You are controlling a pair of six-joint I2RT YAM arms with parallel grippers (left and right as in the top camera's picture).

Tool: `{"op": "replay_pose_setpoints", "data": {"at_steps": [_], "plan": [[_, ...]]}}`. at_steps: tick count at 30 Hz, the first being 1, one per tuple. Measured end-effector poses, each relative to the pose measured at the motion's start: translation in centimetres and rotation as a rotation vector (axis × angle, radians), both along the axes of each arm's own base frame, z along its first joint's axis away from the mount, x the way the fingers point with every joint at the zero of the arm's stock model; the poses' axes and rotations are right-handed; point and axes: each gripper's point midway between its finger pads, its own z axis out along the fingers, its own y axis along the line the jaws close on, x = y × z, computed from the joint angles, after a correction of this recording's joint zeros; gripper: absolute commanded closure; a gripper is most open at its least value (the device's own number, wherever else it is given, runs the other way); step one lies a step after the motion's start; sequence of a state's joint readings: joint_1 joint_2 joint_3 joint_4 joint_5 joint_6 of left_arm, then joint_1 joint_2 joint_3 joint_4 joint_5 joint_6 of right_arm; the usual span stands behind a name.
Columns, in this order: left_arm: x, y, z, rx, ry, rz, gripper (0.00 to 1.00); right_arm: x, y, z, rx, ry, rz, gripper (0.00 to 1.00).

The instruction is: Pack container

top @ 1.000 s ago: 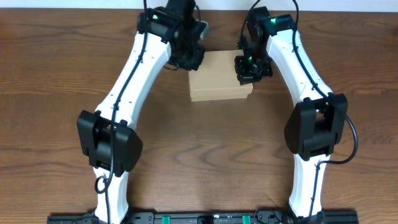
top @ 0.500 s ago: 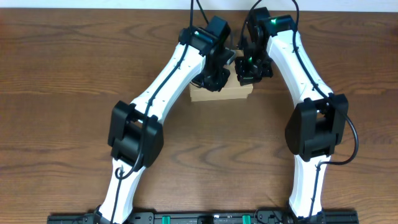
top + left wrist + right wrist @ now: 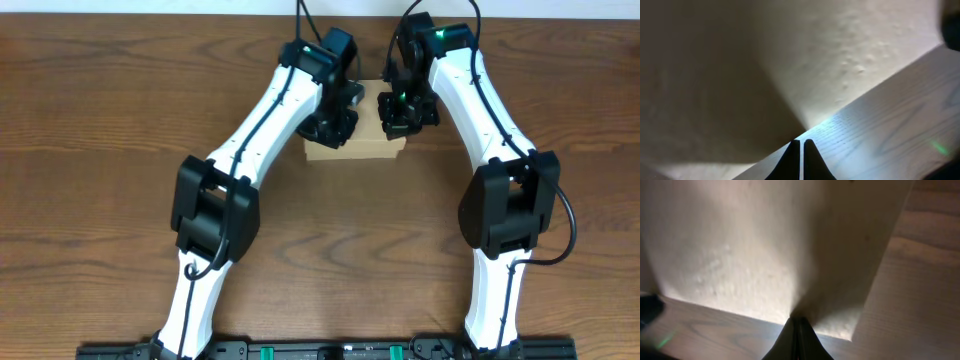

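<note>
Overhead, plain tan container (image 3: 368, 150) on wood table (image 3: 90, 150), left tool (image 3: 800, 145) and right tool (image 3: 796, 322) both closed tight, gripping nothing.

Wood-grain desk (image 3: 100, 150) carried one item: tan cardboard box (image 3: 368, 146), flat on it, near far edge.

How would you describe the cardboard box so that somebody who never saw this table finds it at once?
Go to the far middle of the brown wooden table, where two white arms meet. Partly under the black left gripper and right gripper lies a small rectangular tan cardboard box. Its plain pale surface sets it apart from the grained wood.
</note>
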State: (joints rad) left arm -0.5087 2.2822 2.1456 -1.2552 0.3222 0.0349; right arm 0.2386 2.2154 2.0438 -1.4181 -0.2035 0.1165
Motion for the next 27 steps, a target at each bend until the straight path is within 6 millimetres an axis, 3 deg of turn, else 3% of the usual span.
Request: {"op": "replay_pose_setpoints", "data": {"at_steps": [4,9,13,18,20,23,27], "plan": [[1.5,1.6,0.9,0.001,-0.03,0.046,0.94,0.4,-0.7,0.7,0.002,-0.021,-0.014,0.99],[3.8,4.7,5.2,0.003,-0.122,0.119,0.94,1.6,-3.8,3.9,0.017,-0.107,-0.09,0.99],[5.1,8.0,9.8,0.006,-0.218,0.19,0.9,2.3,-7.8,7.4,0.026,-0.199,-0.184,0.99],[6.6,13.8,14.7,0.052,-0.349,0.312,0.82,2.6,-14.3,11.3,0.02,-0.316,-0.341,0.99],[7.1,16.4,15.5,0.071,-0.372,0.369,0.72,2.3,-16.5,11.9,0.015,-0.33,-0.395,0.99],[7.5,20.5,15.6,0.106,-0.364,0.464,0.72,1.8,-19.3,12.3,0.027,-0.334,-0.467,0.99],[7.7,24.7,15.4,0.132,-0.354,0.563,0.69,1.5,-21.0,12.4,0.041,-0.334,-0.514,0.99]]}}
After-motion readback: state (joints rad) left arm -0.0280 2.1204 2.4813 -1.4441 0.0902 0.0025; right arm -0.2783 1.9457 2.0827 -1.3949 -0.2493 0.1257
